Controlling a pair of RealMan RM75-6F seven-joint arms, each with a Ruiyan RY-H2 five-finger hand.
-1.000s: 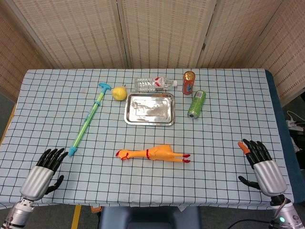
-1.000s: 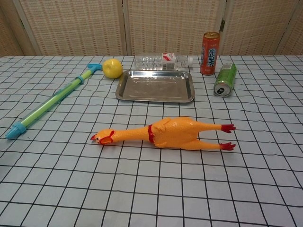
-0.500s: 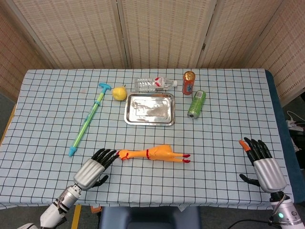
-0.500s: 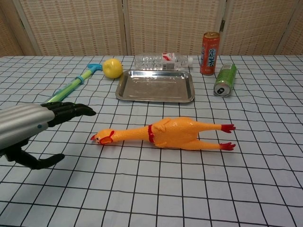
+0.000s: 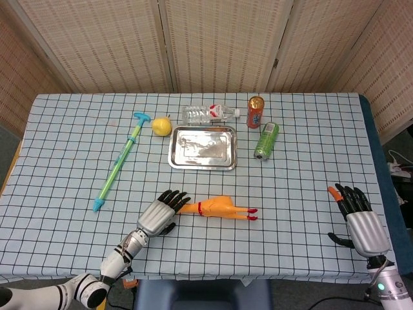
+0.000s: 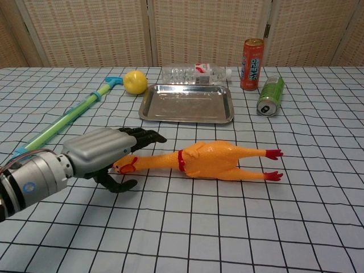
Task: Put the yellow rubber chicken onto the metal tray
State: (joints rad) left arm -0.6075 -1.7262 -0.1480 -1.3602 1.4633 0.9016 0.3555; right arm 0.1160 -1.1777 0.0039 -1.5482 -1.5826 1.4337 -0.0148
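The yellow rubber chicken (image 6: 205,161) is found lying flat, in front of the metal tray (image 6: 186,104), its long axis parallel to the tray's near edge. The left hand (image 6: 108,152) is positioned at its head end, fingers spread, nothing held. The right hand (image 5: 358,218) is well apart, fingers apart.

Backdrop: woven screen (image 5: 213,42) standing behind the table (image 5: 58,181).
Table cover: white, black-grid cloth lying flat.
Floor: grey, showing at left edge (image 5: 8,145).
Light: falling evenly.
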